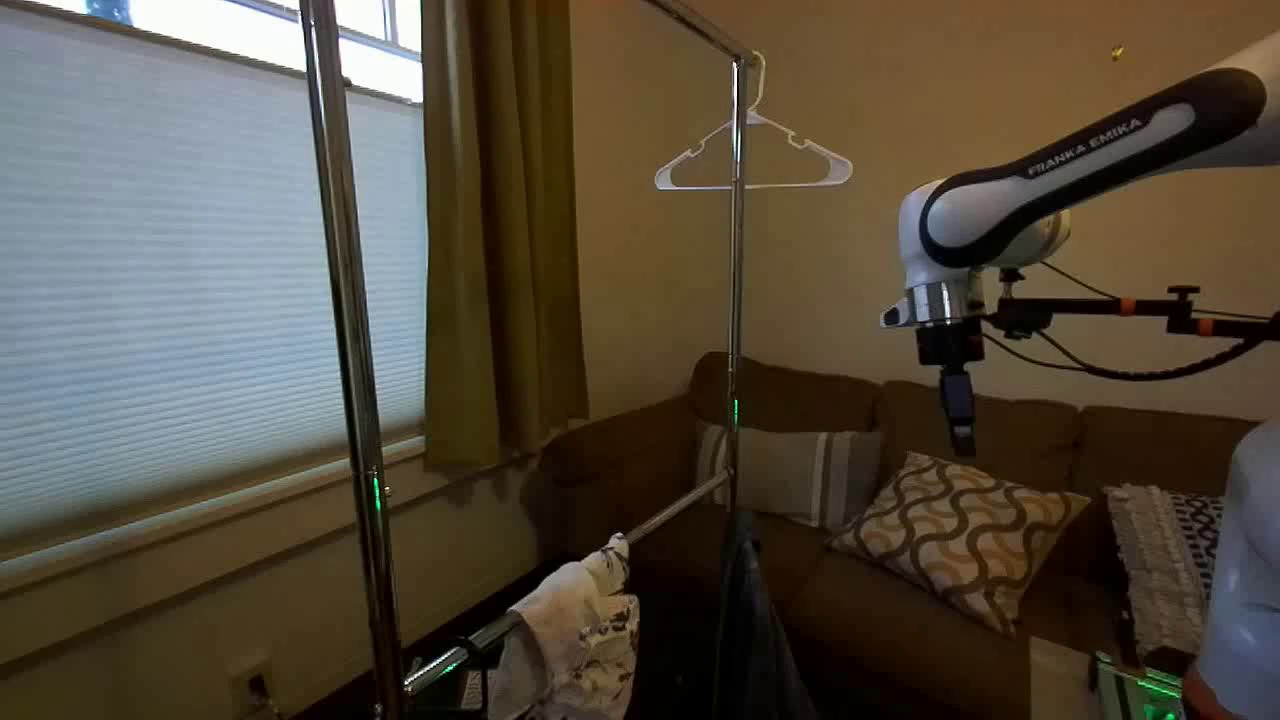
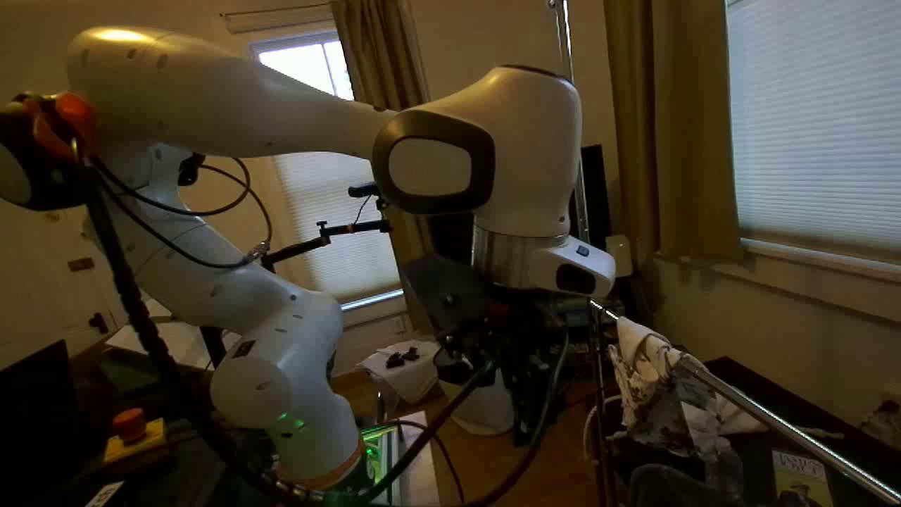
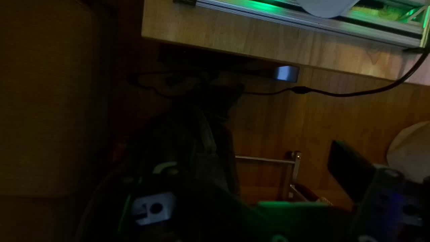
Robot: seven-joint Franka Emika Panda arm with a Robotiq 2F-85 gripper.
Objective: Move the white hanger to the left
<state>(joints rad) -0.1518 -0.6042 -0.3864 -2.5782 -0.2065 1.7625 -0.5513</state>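
Note:
The white hanger hangs by its hook from the top rail of a chrome clothes rack, at the rail's end by a post. The post crosses in front of it in the exterior view. The hanger is out of view in the wrist view and does not show in the exterior view from behind the arm. My gripper points down, right of and below the hanger, apart from it. In the wrist view the gripper looks open, with nothing seen between the fingers; its left finger is very dark.
The rack's near post stands at left. Its lower rail carries a patterned cloth. Dark jeans hang below the far post. A brown sofa with pillows stands behind. A wooden surface shows in the wrist view.

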